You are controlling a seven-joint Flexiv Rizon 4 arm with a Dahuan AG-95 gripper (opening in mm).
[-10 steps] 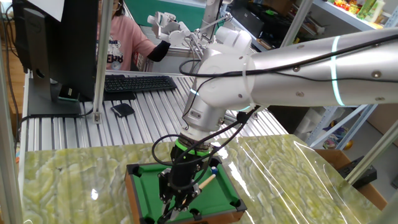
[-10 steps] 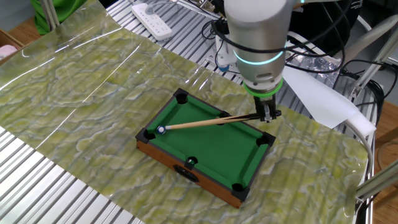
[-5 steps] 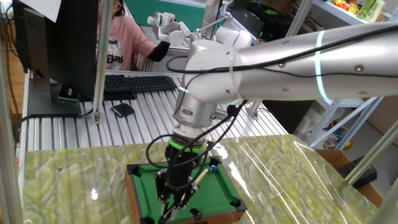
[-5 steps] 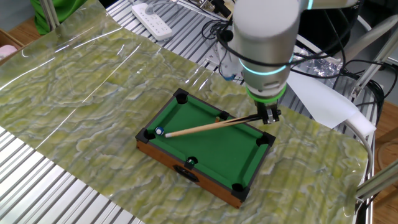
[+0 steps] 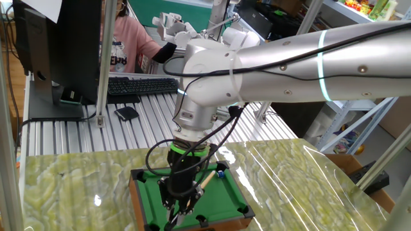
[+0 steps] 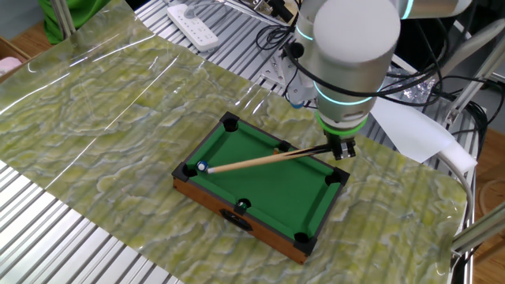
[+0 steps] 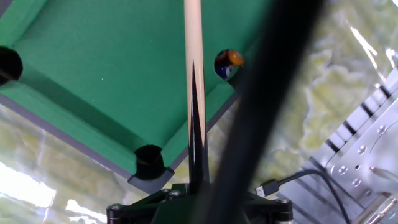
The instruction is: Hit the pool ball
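At the left corner of the miniature green table [image 6: 260, 185], in the centre of the other fixed view, the pool ball [image 6: 202, 166] sits right by a corner pocket, with the tip of the cue stick [image 6: 260, 158] touching or almost touching it. Over the last second the ball has slid a little nearer that pocket, and the arm's bulky wrist has swung toward the upper right of the frame while the stick's angle shifted. That reads as the stroke having landed or being in its last push; the ball is not pocketed, so the hit looks done or nearly done.

The claw [image 6: 341, 147] is closed narrowly on the stick's dark butt end, just beyond the table's far right rim. In the hand view the stick runs straight up the middle of the frame, and a cable blurs the right half.

Counted: one pool ball on the felt, one cue stick, one table on the marbled surface [image 6: 102, 118], six pockets in all, and one orange-and-blue ball [image 7: 229, 63] lying in a side pocket near the upper centre of the hand view.
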